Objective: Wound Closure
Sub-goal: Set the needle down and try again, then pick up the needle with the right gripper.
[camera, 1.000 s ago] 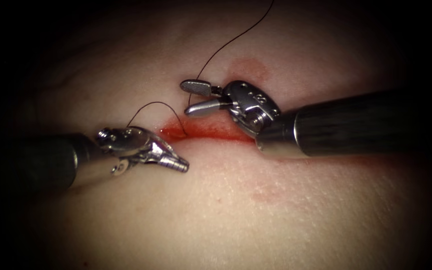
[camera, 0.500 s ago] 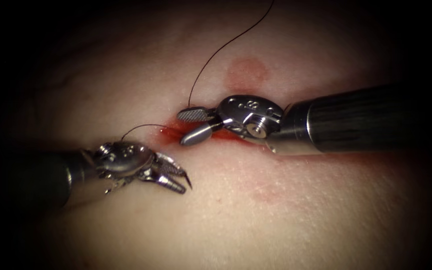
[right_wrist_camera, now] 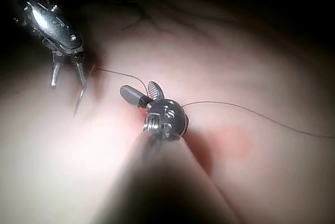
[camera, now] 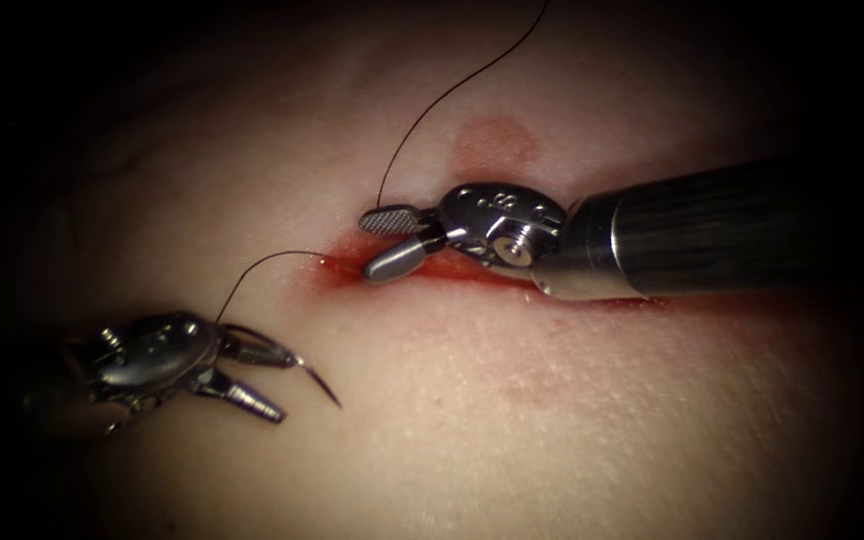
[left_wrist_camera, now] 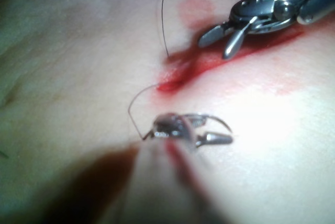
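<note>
1. Step in hand: the needle is out of the tissue and is being carried away from the cut. Over the last second the left end effector has moved from beside the cut's left end toward the tissue's left edge, and the thread has followed it out.
2. Left end effector: its jaws are clearly open, and the needle lies along the upper jaw, not clamped between them. The needle's point juts past the tips and is clear of the tissue.
3. Right end effector: its jaws are spread wide and hold nothing. It hovers over the left end of the cut, with one jaw on each side of the line.
4. Thread: one strand arcs from the cut's left end to the left end effector. Another rises from the tissue just beside the right end effector's upper jaw toward the tissue's far edge.
5. In my judgement, the next move calls for a firm hold on the needle and for both strands to be kept out of the spread jaws.
6. Containers: the cut alone holds anything. Red fluid lies along it and stains its lips.
</note>
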Controlling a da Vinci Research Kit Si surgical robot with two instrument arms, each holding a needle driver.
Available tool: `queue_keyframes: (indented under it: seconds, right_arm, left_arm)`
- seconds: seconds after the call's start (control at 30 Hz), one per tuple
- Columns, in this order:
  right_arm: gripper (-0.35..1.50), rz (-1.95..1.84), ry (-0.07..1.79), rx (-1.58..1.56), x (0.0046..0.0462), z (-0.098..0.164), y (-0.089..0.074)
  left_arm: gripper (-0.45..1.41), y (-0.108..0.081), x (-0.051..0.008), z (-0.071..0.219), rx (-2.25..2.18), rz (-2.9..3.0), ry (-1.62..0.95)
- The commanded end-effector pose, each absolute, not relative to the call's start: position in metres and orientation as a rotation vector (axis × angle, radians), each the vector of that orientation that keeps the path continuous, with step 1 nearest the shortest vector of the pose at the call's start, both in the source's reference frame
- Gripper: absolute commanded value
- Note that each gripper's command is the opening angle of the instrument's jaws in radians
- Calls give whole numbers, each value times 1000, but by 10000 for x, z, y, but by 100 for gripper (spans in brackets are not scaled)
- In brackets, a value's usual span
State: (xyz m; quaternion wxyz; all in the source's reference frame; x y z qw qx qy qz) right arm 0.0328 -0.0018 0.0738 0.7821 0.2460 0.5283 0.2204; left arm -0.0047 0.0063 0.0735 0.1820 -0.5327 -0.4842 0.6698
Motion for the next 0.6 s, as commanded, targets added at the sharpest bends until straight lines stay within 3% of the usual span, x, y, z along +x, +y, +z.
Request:
queue_keyframes:
  seconds: [0.03,0.6]
  right_arm:
    - [135,470,1136,534,333,742,-22]
    - [128,428,1112,550,336,743,-35]
  left_arm:
    - [66,57,-51,741,-1508,1881,-1353]
    - [62,15,0,704,-1556,1791,-1187]
